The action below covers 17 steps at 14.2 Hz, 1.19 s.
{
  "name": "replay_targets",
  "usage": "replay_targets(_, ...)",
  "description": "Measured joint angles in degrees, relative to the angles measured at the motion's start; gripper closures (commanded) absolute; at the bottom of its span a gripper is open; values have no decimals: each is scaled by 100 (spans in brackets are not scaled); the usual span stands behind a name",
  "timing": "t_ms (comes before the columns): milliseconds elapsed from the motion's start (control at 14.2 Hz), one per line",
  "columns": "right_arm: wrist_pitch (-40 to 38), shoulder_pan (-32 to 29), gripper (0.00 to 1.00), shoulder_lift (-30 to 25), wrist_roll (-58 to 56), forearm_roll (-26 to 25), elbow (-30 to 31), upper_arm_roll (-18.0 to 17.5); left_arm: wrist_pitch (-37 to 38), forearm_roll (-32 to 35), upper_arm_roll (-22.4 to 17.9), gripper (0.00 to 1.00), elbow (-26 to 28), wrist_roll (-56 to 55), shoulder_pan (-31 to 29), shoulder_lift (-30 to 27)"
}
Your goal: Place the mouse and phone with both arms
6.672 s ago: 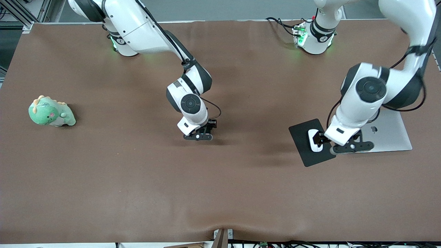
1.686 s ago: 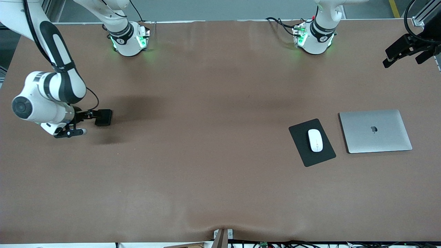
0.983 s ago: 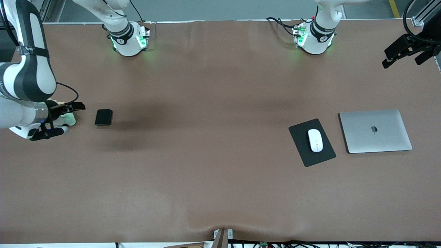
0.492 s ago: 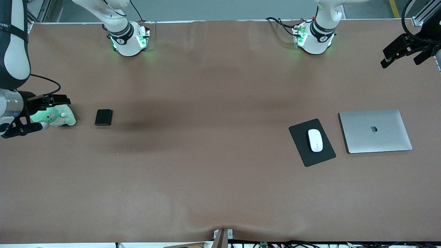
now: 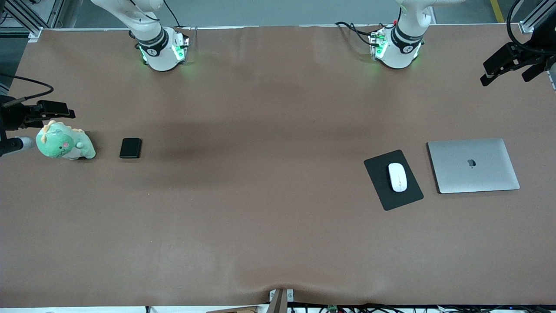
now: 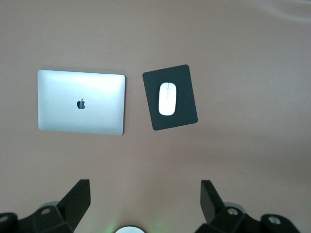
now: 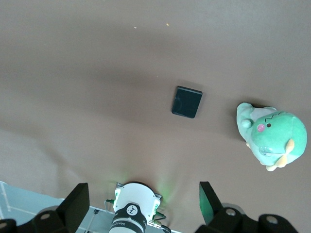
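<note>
The white mouse [image 5: 397,177] lies on a black pad [image 5: 382,191] beside a closed silver laptop [image 5: 473,165]. The left wrist view shows the mouse [image 6: 167,98] on the pad [image 6: 184,116]. The black phone [image 5: 130,148] lies flat on the table beside a green dinosaur plush [image 5: 65,145]; it also shows in the right wrist view [image 7: 187,102]. My right gripper [image 5: 48,128] is open and empty, raised high over the table's edge at the right arm's end [image 7: 143,196]. My left gripper [image 5: 506,77] is open and empty, high over the left arm's end [image 6: 144,194].
The plush [image 7: 269,136] stands close to the phone, toward the right arm's end. The laptop [image 6: 81,102] lies toward the left arm's end from the pad. The arm bases [image 5: 163,48] [image 5: 397,45] stand at the table's edge farthest from the front camera.
My right gripper let go of the phone beside the plush, then rose and drew back toward the table's end. The left arm left the mouse on the pad earlier and waits.
</note>
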State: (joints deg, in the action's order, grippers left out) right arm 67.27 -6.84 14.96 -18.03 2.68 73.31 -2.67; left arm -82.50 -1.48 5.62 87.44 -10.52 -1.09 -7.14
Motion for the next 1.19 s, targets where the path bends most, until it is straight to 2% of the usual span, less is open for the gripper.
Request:
replay_targets(632,-217,203,0,-853,118,150,-28,-34,120,0,0,0,0,0,0,44)
replay_targets(1194,-160,542,0,-873,870,166,81,-50,334,58,0,0,11,327,-1,46)
